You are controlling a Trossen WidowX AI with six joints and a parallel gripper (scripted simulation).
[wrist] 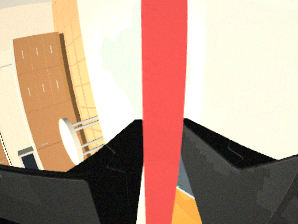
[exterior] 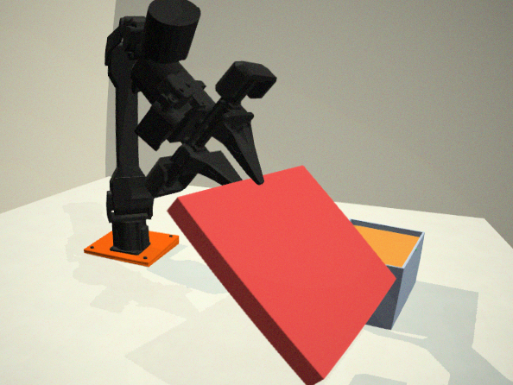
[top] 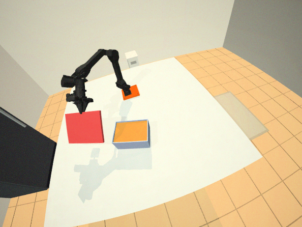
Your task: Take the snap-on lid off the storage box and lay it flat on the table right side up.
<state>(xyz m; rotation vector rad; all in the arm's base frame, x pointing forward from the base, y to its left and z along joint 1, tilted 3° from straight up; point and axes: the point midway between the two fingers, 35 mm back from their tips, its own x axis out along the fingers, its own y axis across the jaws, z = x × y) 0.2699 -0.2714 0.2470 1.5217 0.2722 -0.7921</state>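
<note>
The red lid [top: 84, 127] [exterior: 285, 250] [wrist: 164, 60] is off the box, beside its left side in the top view. My gripper [top: 81, 112] [exterior: 251, 181] [wrist: 160, 127] is shut on one edge of the lid, with a finger on each face. The lid is steeply tilted, its gripped edge high and its smooth face toward the exterior camera. Its underside is hidden, and I cannot tell whether its lowest edge touches the table. The blue-grey storage box [top: 132, 145] [exterior: 408, 276] stands upright and open, with orange showing inside; the lid hides part of it in the exterior view.
The white table [top: 193, 137] [exterior: 52, 328] carries the arm's orange base plate [top: 134, 92] [exterior: 92, 249] behind the box. A dark cabinet [top: 23, 155] stands by the table's left side in the top view. A round white stool [wrist: 71, 141] shows beyond the table in the wrist view.
</note>
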